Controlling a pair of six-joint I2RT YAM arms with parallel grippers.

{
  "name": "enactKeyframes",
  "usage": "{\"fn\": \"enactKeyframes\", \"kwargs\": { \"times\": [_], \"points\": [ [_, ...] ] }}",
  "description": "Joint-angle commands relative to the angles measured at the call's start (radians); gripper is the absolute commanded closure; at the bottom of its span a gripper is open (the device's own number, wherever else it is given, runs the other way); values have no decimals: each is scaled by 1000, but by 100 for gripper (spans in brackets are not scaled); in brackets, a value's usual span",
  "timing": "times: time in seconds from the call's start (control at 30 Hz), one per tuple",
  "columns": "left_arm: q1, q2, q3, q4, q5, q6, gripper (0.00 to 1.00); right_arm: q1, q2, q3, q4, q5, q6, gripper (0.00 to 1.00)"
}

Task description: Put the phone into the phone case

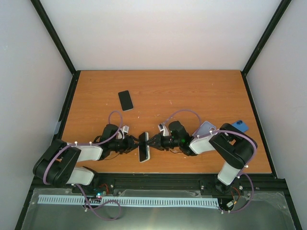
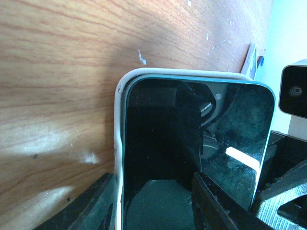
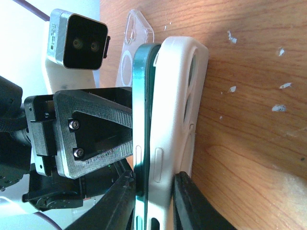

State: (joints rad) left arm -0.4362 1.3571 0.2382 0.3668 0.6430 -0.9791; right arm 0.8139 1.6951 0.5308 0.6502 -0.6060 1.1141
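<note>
The phone (image 1: 143,143), dark-screened with a teal frame, lies partly in the white phone case (image 1: 144,158), held between both arms near the table's front edge. In the right wrist view the phone (image 3: 141,120) and the case (image 3: 180,91) show edge-on with a thin gap at the top. My right gripper (image 3: 156,176) is shut across both, one finger on the screen, the other on the case's back. My left gripper (image 2: 152,178) has one finger against the case's rim (image 2: 117,139) and the other on the screen (image 2: 192,129). The left gripper's fingers (image 3: 96,124) press the screen side.
A second black phone (image 1: 125,100) lies face up at the back left. A clear case (image 1: 206,128) and a blue case or phone (image 1: 240,126) lie by the right arm. The clear case (image 3: 136,43) shows beyond the held phone. The table's front edge is close.
</note>
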Motion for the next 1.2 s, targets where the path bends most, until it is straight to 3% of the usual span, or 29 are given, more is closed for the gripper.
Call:
{"fn": "enactKeyframes", "kwargs": {
  "times": [0.0, 0.1, 0.17, 0.43, 0.63, 0.7, 0.83, 0.9, 1.17],
  "points": [
    [-18, -13, 12, 0, 27, -7, 56, 7, 19, 44, 10, 6, -38, 78],
    [-18, -6, 13, 0, 26, -6, 56, 7, 27, 51, 4, 0, -43, 65],
    [-18, -1, 15, 0, 26, -4, 56, 6, 33, 56, -2, -2, -45, 64],
    [-17, 4, 23, -10, 28, 3, 56, 7, 41, 66, -35, 12, -54, 86],
    [-18, 6, 23, -25, 14, 14, 55, 7, 21, 76, -124, 57, -87, 95],
    [-18, 11, 21, -25, 12, 13, 55, 7, 20, 80, -137, 57, -92, 92],
    [-17, 19, 22, -22, 14, 15, 55, 9, 22, 100, -183, 64, -113, 73],
    [-18, 22, 25, -23, 15, 13, 55, 11, 27, 112, -211, 71, -127, 72],
    [-18, -20, 42, -65, 14, 20, 55, 11, -6, 119, -283, 122, -170, 95]
  ]
}}
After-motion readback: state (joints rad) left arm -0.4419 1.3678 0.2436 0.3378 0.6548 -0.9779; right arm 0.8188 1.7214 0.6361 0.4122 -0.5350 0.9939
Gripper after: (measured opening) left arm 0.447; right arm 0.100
